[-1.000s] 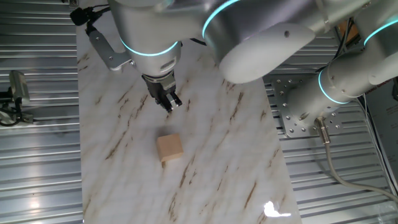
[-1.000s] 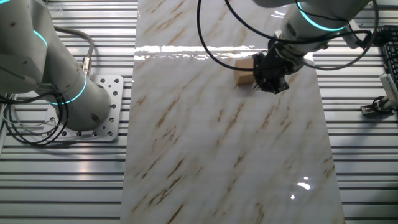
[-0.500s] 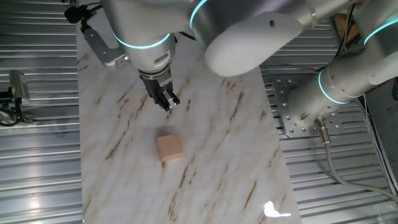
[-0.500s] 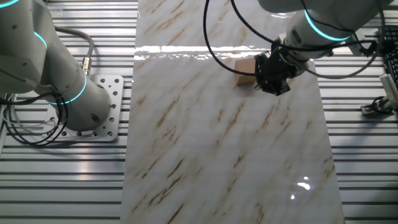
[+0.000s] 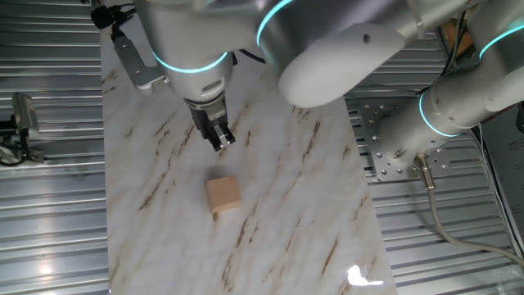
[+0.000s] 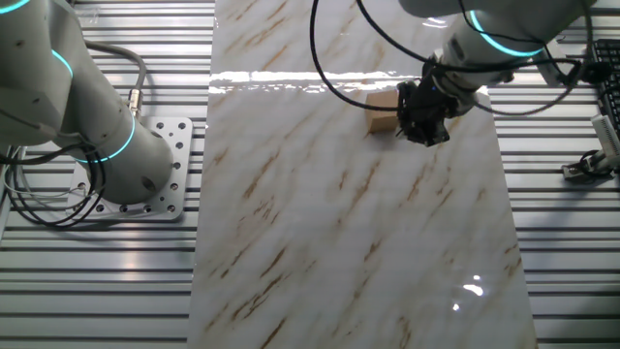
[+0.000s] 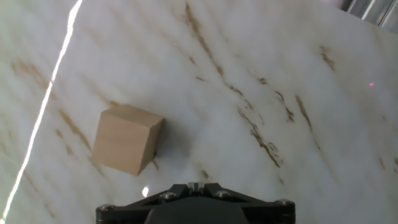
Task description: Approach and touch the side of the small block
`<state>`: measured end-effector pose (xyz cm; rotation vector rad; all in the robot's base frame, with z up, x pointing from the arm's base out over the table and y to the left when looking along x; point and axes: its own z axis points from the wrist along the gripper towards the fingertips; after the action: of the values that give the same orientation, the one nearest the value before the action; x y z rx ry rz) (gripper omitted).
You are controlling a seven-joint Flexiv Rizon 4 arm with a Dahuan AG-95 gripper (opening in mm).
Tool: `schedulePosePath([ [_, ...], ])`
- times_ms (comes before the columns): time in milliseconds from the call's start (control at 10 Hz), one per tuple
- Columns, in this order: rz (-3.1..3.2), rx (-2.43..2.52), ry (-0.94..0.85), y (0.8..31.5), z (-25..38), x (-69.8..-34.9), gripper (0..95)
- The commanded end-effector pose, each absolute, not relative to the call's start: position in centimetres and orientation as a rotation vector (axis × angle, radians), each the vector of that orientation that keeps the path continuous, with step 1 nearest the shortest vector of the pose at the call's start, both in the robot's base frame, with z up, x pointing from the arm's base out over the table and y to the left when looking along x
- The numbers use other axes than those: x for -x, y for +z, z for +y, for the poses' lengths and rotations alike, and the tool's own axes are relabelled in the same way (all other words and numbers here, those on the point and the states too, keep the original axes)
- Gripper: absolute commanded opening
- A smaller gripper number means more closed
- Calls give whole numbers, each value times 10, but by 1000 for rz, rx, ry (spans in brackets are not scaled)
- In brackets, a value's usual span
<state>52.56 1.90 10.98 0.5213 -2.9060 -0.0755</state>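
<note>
Gripper holding still, touch not yet made: small block (image 5: 223, 196) at frame centre on the marble table (image 5: 311, 213), apart from gripper (image 5: 217, 138) above it, fingers seemingly pressed together.

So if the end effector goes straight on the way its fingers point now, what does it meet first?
Probably the white marble-patterned table top, not the small tan wooden cube. In the hand view the cube lies left of the end effector line; one fixed view shows a gap between them. Depth is unclear.
</note>
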Motion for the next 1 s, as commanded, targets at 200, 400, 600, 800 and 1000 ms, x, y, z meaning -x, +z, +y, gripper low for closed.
schedulePosePath([
  [200, -2929, -526, -85, 110, 17, -522, 0],
  [400, -2896, -622, -103, 109, 17, -521, 0],
  [600, -2884, -684, -141, 109, 17, -520, 0],
  [800, -2877, -702, -192, 108, 18, -520, 0],
  [1000, -2857, -694, -194, 107, 20, -522, 0],
])
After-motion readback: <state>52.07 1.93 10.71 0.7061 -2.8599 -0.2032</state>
